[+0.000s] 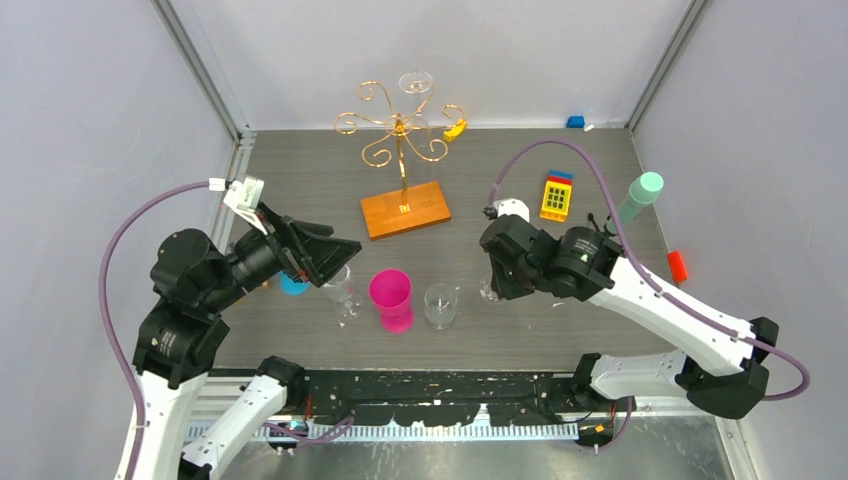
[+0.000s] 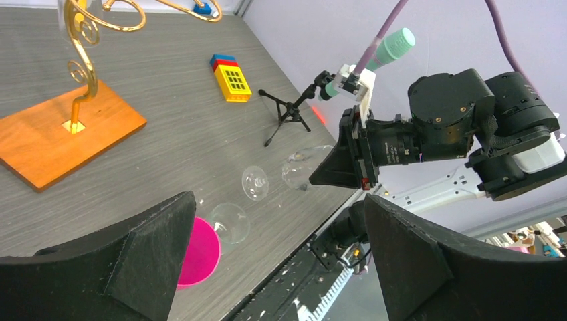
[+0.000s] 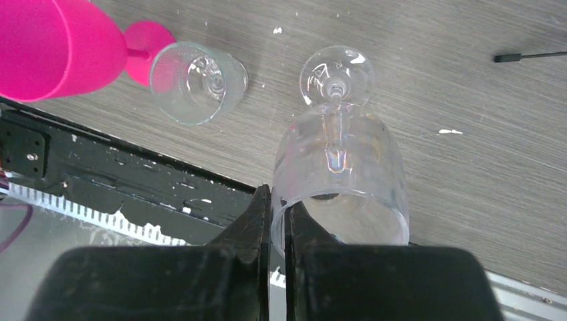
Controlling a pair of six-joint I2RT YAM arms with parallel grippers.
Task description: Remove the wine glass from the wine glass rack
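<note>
At the table's near right, pinching the wine glass [image 3: 341, 160] by its rim in the tightly closed right gripper [image 3: 277, 200], showing plainly in both wrist views, partly hiding behind the arm from above. Standing roughly upright, foot down, well apart from the wine glass rack [image 1: 405, 208] at far centre. Sharing the near strip with a clear tumbler [image 1: 440, 305] and a pink cup [image 1: 391, 298] just left. Holding the left gripper [image 1: 342, 258] spread wide.

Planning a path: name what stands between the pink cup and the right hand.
A clear glass stands between pink cup and right hand, per the top view.
</note>
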